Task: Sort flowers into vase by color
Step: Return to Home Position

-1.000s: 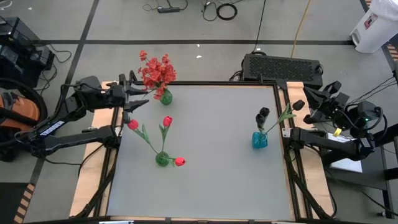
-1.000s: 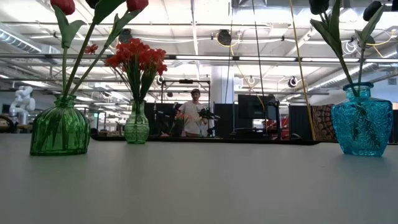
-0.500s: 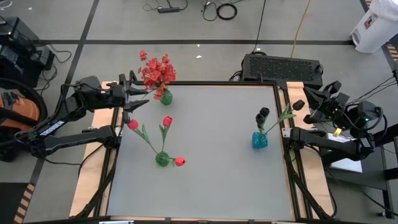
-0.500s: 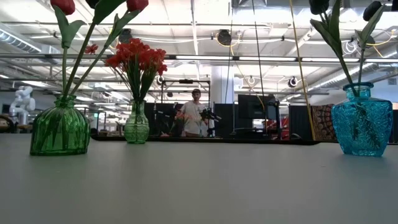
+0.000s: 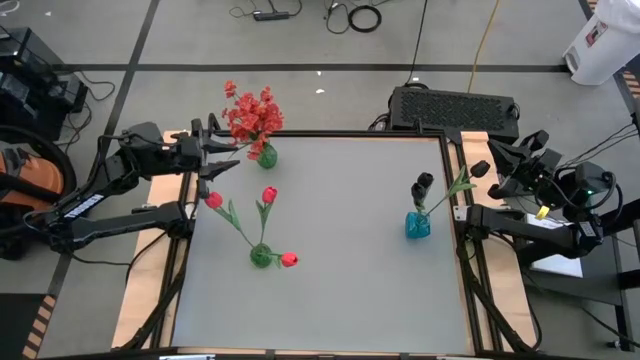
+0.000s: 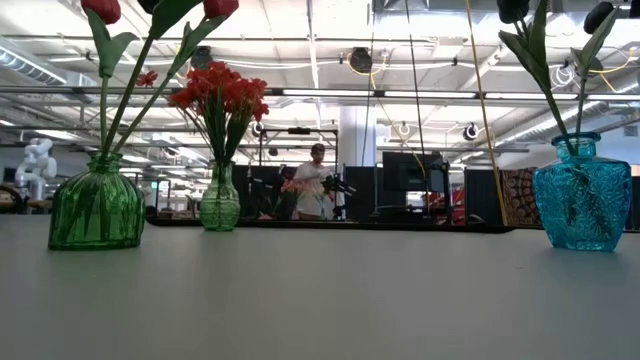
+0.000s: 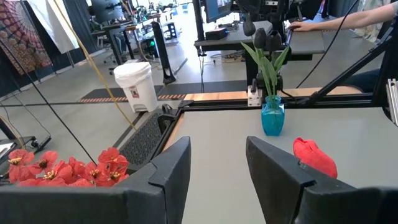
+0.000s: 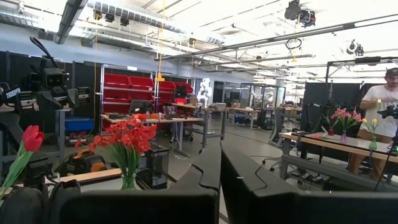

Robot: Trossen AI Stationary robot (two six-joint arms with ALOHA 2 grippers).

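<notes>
Unmoved since a second ago: black blooms [image 5: 422, 186] in blue vase [image 5: 417, 226] near desk's [image 5: 340, 300] right edge, red flowers [image 5: 250, 112] in green vases [image 5: 261, 256] leftward, sorting seemingly done; edge-parked left jaws parted, right jaws closed, both empty

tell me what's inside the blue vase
The blue vase holds black flowers on leafy green stems, blooms well above its rim. The patterned glass obscures the stem ends at the bottom.

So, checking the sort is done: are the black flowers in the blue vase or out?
In. The black flowers stand with their stems in the blue vase; the high view shows none lying loose on the table.
</notes>
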